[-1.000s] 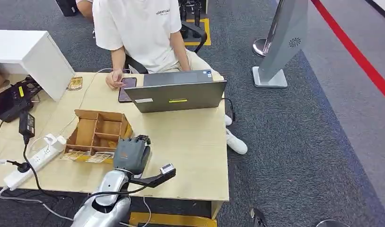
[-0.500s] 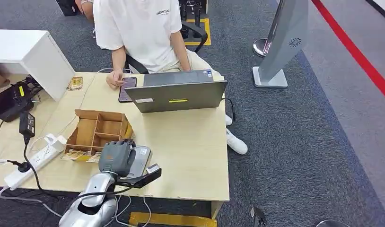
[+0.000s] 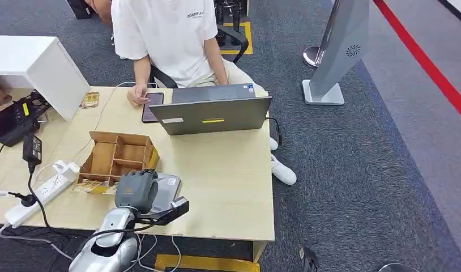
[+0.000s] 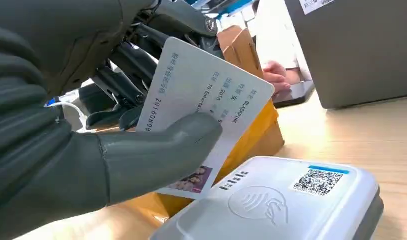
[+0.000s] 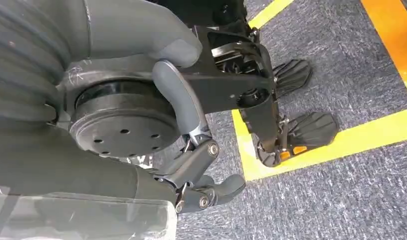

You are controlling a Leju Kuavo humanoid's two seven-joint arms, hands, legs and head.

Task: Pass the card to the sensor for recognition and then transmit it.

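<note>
The left robot hand point(image 4: 91, 140) pinches the white card point(image 4: 206, 110) between thumb and fingers, just above the grey sensor point(image 4: 286, 200) on the surface point(image 3: 228, 170). The right robot hand point(image 5: 156, 100) hangs with curled fingers, holding nothing.

- The silver left arm point(image 3: 106, 241) is reaching up over the table's near edge, near the middle of that edge.
- The left robot hand point(image 3: 136, 190) is pinching a card point(image 4: 204, 107) between its thick thumb and its dark fingers point(image 4: 122, 82).
- The right robot hand point(image 5: 141, 95) is hanging with its fingers curled in, holding nothing.
</note>
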